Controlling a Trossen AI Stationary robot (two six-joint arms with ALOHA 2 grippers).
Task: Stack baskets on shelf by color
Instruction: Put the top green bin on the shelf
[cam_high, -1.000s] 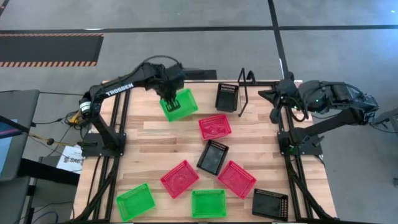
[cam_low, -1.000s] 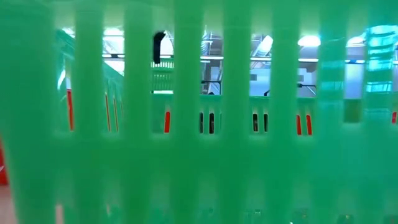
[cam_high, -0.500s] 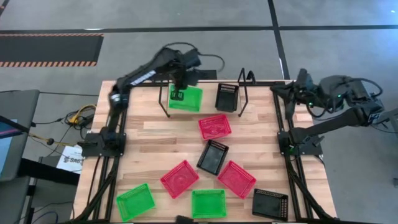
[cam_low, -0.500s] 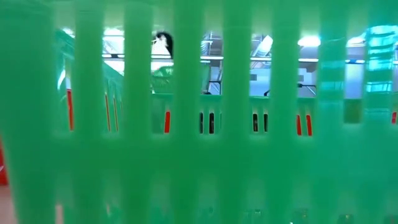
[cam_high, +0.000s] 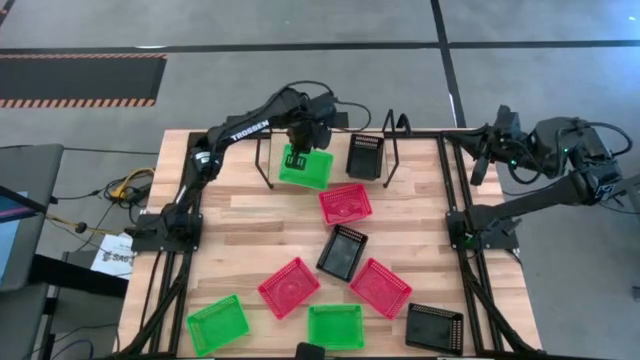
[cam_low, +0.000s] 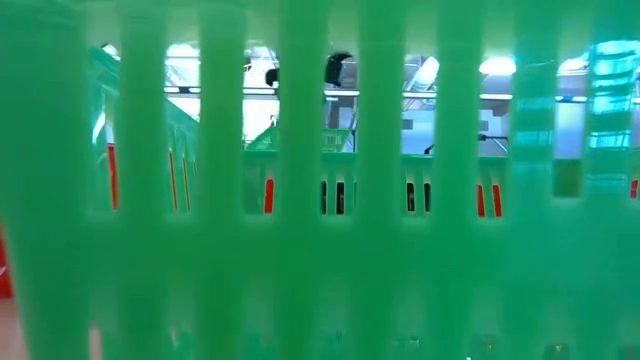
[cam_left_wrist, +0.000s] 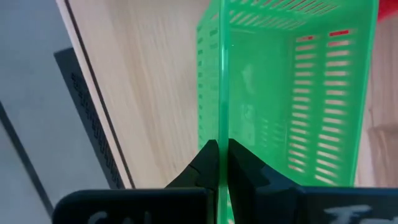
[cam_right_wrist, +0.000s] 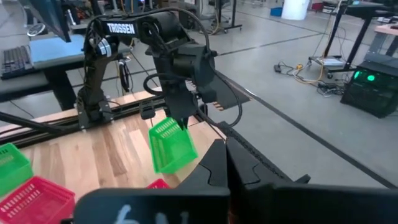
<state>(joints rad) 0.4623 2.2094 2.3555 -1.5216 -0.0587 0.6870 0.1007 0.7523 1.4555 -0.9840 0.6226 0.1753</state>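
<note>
My left gripper (cam_high: 297, 152) is shut on a green basket (cam_high: 306, 169) above the left part of the shelf, between its black wire uprights (cam_high: 391, 150). A black basket (cam_high: 364, 156) sits at the shelf's right part. On the table lie three red baskets (cam_high: 345, 203), two more green baskets (cam_high: 335, 326) and two more black baskets (cam_high: 342, 250). My right gripper (cam_high: 480, 155) is shut on nothing, drawn back over the table's far right corner. My left gripper pinches one upright wall of the green basket at its rim (cam_left_wrist: 222, 134) between its two fingers, one inside the basket and one outside. The fingers (cam_right_wrist: 181, 121) point down from above. The basket (cam_right_wrist: 171, 146) hangs tilted below them, clear of the wood.
A green basket (cam_low: 320, 250) right in front of the low camera fills that view; only slits show the far end. The loose baskets are scattered over the table's middle and near part. Bare wood lies on the left side (cam_high: 230, 215).
My left gripper has carried the green basket toward the table's far edge and to the right, in between the shelf's uprights, sinking a little and rolling, so the basket has turned about. My right arm has drawn back toward the right edge.
</note>
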